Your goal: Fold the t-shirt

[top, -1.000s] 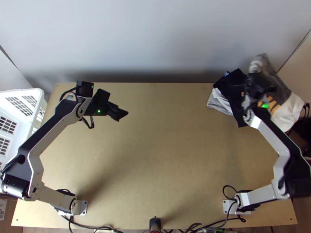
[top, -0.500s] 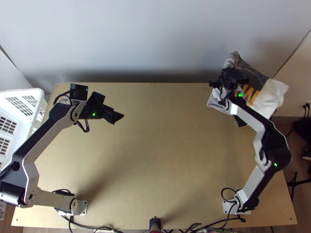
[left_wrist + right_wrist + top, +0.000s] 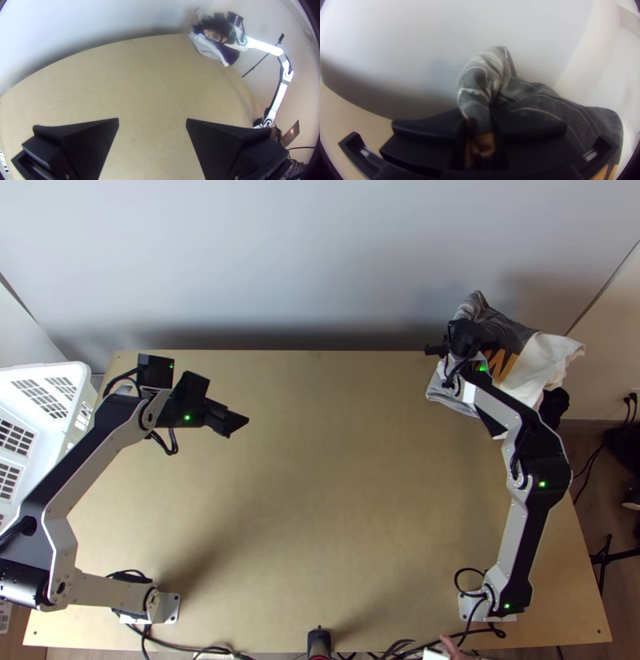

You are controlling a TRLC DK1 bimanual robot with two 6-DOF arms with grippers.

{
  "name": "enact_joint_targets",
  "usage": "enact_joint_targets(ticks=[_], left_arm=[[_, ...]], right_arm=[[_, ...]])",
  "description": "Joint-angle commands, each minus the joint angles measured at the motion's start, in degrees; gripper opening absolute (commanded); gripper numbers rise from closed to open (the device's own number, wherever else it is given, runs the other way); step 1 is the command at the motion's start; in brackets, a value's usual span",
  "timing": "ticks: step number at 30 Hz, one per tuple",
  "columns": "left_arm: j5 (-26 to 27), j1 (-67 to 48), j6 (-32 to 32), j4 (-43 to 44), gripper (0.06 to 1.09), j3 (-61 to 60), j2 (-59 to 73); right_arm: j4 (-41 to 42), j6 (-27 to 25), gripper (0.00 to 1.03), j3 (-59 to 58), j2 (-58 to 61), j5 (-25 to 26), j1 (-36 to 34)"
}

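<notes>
Shirt [image 3: 510, 332] is sitting upper right of the top view, bunched at the gripped part, with loose folds trailing toward the frame's right. Fabric is looking soft and creased: dark grey with thin pale streaks, then a white section, bold orange print near where they're meeting. Right gripper [image 3: 464, 338] is holding it; in the right wrist view the broad black fingers [image 3: 426, 125] are closed on a rolled, tube-like bunch of streaked grey cloth, orange-brown patch showing between them. Smooth pale wall [image 3: 320, 268] is standing behind. Cloth pile [image 3: 450, 398] is lying under and beside the shirt, light grey and dark layers, rumpled, close to the far right corner of the table [image 3: 320, 500]. Left gripper [image 3: 238, 426] is hovering upper left in the top view, gripping nothing; left wrist view is showing its ribbed wedge fingers [image 3: 216, 146] wide apart over smooth light wood. White plastic basket [image 3: 74, 374], slotted walls, is standing at the left edge of the frame, partly behind the left arm. Edges: the table's far edge is running straight along the wall; the shirt's white end is extending past the right edge. Room: flat wood is spanning mid-frame between the arms.
</notes>
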Motion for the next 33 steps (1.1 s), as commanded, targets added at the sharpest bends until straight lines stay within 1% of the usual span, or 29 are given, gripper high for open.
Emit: enact_joint_targets(ticks=[1, 2, 4, 8, 14, 18, 22, 27, 33], left_arm=[[0.15, 0.72, 0.38, -0.37, 1.04, -0.14, -0.25], [0.15, 0.72, 0.38, -0.37, 1.04, -0.14, -0.25], [0.15, 0.72, 0.38, -0.46, 1.04, -0.23, -0.25], [0.15, 0.45, 0.02, -0.46, 1.04, -0.40, -0.52], [0.15, 0.45, -0.06, -0.46, 1.04, -0.75, -0.87], [0.15, 0.45, -0.06, -0.46, 1.04, -1.02, -1.05], [0.15, 0.36, -0.24, -0.37, 1.04, -1.10, -1.05], [0.15, 0.01, -0.50, -0.28, 1.04, -1.02, -0.96], [0.15, 0.01, -0.59, -0.19, 1.04, -0.75, -1.05]], right_arm=[[-1.34, 1.19, 0.82, 1.51, 1.57, 0.32, -2.24], [-1.69, 0.93, 1.00, 1.51, 1.48, 0.50, -2.50], [-3.36, 1.19, 0.98, 1.15, 0.51, 0.50, -2.85], [-4.15, 1.55, 0.98, -1.39, -1.51, 0.59, -3.03], [-6.17, 5.33, 0.98, -4.65, -7.83, 0.59, -2.68], [-6.52, 5.85, 0.98, -5.44, -12.23, 0.68, -1.71], [-6.26, 5.59, 0.98, -5.44, -15.75, 0.59, -0.66], [-6.00, 2.78, 0.98, -5.17, -17.24, 0.15, 1.01], [-6.35, 1.19, 0.98, -5.17, -17.24, -3.98, 2.68]])
